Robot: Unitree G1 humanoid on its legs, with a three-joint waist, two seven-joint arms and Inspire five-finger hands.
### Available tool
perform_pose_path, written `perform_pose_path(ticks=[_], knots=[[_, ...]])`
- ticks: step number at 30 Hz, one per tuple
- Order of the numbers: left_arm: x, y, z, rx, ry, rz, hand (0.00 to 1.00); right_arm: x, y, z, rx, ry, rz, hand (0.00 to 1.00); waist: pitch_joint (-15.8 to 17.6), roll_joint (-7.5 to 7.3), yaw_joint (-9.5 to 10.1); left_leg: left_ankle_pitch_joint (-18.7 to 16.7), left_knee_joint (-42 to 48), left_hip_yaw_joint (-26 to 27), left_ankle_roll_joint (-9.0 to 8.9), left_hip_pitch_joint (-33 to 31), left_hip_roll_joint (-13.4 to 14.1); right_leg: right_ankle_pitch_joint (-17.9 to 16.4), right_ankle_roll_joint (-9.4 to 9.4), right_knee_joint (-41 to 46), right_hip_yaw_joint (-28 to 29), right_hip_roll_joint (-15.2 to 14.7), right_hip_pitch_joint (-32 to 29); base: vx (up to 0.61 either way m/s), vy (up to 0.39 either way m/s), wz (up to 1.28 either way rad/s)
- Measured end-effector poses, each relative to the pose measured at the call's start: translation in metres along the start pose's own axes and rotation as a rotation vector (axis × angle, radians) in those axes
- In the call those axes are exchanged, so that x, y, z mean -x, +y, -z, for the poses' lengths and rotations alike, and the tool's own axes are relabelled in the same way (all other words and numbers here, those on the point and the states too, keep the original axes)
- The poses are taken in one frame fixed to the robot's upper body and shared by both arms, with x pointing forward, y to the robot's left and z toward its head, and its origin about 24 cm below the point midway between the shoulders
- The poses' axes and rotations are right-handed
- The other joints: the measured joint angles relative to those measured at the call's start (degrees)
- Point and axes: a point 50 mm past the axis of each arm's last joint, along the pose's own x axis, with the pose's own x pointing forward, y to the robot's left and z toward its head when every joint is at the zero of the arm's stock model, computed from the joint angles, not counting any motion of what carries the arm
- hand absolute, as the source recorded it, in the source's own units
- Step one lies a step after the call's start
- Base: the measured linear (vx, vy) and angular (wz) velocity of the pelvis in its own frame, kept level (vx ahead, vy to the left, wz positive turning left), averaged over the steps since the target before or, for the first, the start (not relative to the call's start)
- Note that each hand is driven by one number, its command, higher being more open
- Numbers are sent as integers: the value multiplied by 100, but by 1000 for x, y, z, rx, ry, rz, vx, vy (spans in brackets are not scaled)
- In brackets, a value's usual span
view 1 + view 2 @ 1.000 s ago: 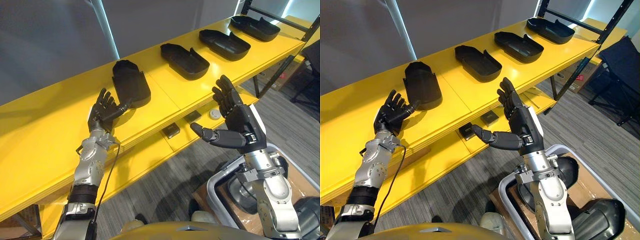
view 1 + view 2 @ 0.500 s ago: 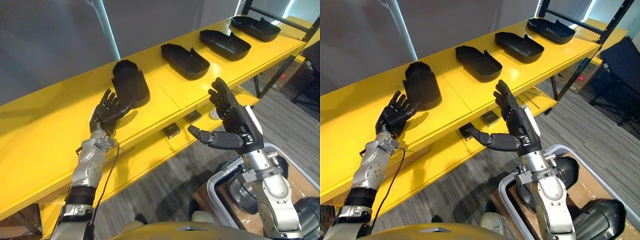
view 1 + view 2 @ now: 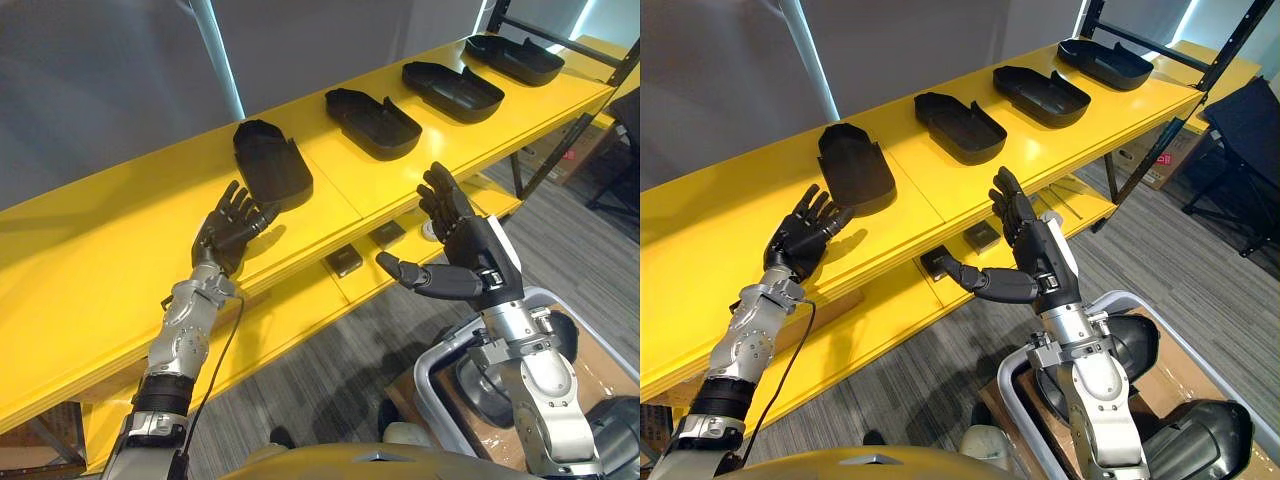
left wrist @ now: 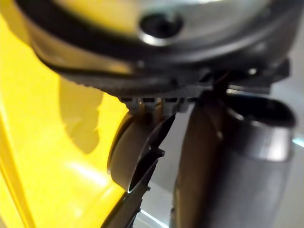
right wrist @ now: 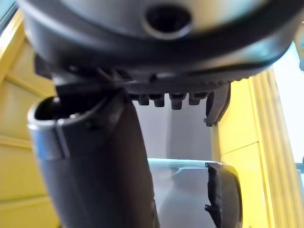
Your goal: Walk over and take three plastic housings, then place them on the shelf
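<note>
You face a long yellow shelf [image 3: 120, 250] that runs away to the upper right, with a lower level beneath it. A grey bin [image 3: 437, 372] stands on the floor at lower right, below your right arm.

Four black plastic housings lie in a row on the top level, well apart: the nearest housing [image 3: 272, 163], the second housing [image 3: 372, 108], the third housing [image 3: 452, 90] and the far housing [image 3: 512, 58]. None is in either hand.

Your left hand [image 3: 230, 232] hovers over the shelf with its fingers straight and spread, the tips just beside the nearest housing's near end. From the head views you cannot tell whether they touch. The left wrist view adds a dark housing rim close past the hand.

Your right hand [image 3: 1035, 262] is at the shelf's front edge, fingers straight and spread, thumb out sideways, empty. Its wrist view shows two housing ends past the thumb [image 5: 95, 156].

On the lower level lie two small dark blocks [image 3: 343, 261].
</note>
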Motion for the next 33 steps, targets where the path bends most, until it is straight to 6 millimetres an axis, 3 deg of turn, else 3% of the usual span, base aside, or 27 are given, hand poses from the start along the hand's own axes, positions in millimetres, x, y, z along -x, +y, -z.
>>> perform_pose_path(ticks=[12, 16, 18, 21, 24, 28, 33], knots=[[1, -1, 3, 33, 7, -1, 100, 0, 4, 1, -11, 4, -17, 100, 5, 11, -1, -2, -4, 34, 0, 15, 0, 1, 1, 0, 21, 1, 0, 0, 0, 0], [1, 4, 0, -21, -7, -98, 100, 0, 4, 3, -12, 9, -16, 100, 6, 13, -6, -2, -10, 46, -1, 23, 0, 1, 1, -4, 34, 6, 0, 0, 0, 0], [4, 9, -6, -136, -46, -216, 100, 0, 4, 3, -15, 10, -12, 100, 7, 14, -44, 6, -29, 46, 1, 28, 0, 2, 3, -15, 35, 12, 0, 0, 0, 0], [22, 27, -23, -256, -176, -482, 100, 5, 7, 7, -46, 23, 39, 100, 6, 14, -132, 106, -150, 12, 26, 39, 3, 8, 12, -88, -4, 47, 12, 15, -13, 5], [55, 29, -38, -313, -318, -645, 100, 15, 8, 14, -90, 59, 144, 100, 6, 15, -34, 145, -165, -117, -16, 62, 24, 7, 11, -140, -102, 85, 122, 54, -18, 19], [86, 5, -52, -344, -467, -582, 100, 16, 6, 17, -51, 78, 217, 100, -4, 8, 211, 144, -162, -373, -14, 139, -13, 4, 12, -253, -356, 67, 394, 33, 0, 31], [98, -13, -64, -356, -566, -446, 100, 14, -1, 25, -99, 85, 362, 100, -10, 9, 339, 175, -161, -546, 35, 289, -111, -33, 59, -291, -511, -8, 651, -8, 23, 18]])
